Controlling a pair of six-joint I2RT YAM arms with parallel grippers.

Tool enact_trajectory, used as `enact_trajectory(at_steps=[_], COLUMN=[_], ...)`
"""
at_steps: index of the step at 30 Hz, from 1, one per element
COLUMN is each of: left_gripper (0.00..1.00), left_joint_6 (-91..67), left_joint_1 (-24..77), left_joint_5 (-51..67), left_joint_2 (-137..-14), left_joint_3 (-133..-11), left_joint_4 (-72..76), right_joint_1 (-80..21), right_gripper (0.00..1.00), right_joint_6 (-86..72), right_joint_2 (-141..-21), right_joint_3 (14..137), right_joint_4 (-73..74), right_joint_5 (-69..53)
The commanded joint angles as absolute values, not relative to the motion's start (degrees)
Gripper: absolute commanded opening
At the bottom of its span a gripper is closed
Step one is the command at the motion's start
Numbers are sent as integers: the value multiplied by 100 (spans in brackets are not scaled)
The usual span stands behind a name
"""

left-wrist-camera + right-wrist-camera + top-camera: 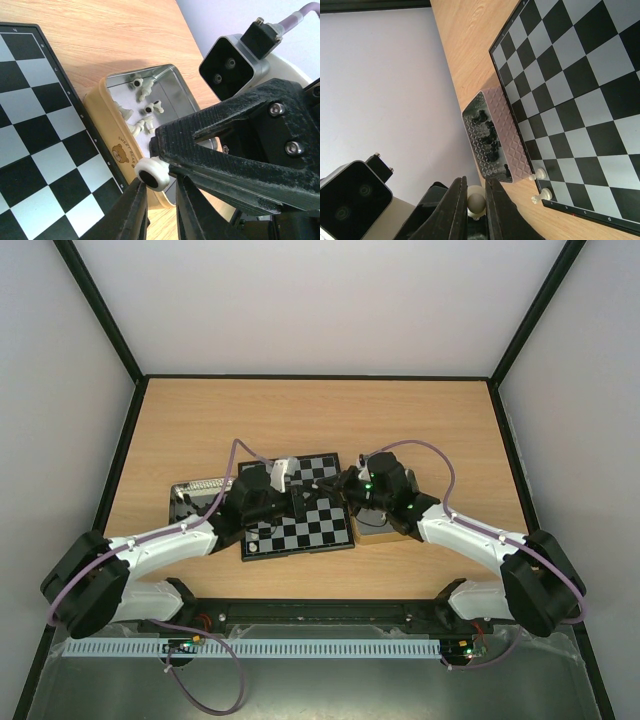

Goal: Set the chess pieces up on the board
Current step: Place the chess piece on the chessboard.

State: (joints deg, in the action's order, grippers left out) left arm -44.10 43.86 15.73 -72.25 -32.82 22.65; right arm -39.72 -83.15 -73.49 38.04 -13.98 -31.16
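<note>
The board (322, 520) lies mid-table under both wrists; it also shows in the left wrist view (35, 125) and the right wrist view (580, 85). My right gripper (476, 201) is shut on a cream-white chess piece (476, 204), held in the air. In the left wrist view that piece's round base (151, 173) sticks out of the right gripper's fingers (210, 150). My left gripper (162, 197) is open with a narrow gap, and its left fingertip sits right at the piece's base. Two white pieces (538, 174) stand side by side at the board's edge, near one corner.
A cream tin (107, 125) holding several white pieces lies against the board's right side. A pinkish tin (507, 132) holding several black pieces lies against its left side. The two grippers (318, 492) meet over the board. Walls close in the table.
</note>
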Motion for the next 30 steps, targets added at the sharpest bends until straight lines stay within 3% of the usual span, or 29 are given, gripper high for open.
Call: enact_trajectory(at_steps=[1, 4, 8, 15, 22, 30], left_gripper=[17, 16, 31, 40, 39, 25], left_joint_6=[-4105, -3926, -3694, -2836, -1943, -1403], left_joint_1=[4402, 4403, 4403, 4402, 4403, 4403], left_joint_5=[1388, 1433, 1510, 1798, 2241, 2493], left_joint_2=[-7197, -7192, -7143, -7139, -7019, -6918], left_joint_3=[-3382, -3391, -3442, -3581, -3579, -3445], left_joint_4=[2378, 2319, 2210, 1787, 1686, 1955], right_joint_1=[-4024, -4024, -4021, -4021, -4025, -4025], right_gripper=[10, 10, 9, 6, 5, 5], right_joint_6=[-8141, -8038, -7894, -7531, -6902, -6389], right_joint_2=[-7376, -7368, -7335, -7261, -7330, -7434], right_joint_3=[3806, 3813, 3811, 3874, 4158, 4375], right_joint_4=[-1251, -1203, -1132, -911, -388, 110], right_joint_5=[-3226, -3238, -3288, -3551, -3966, -4160])
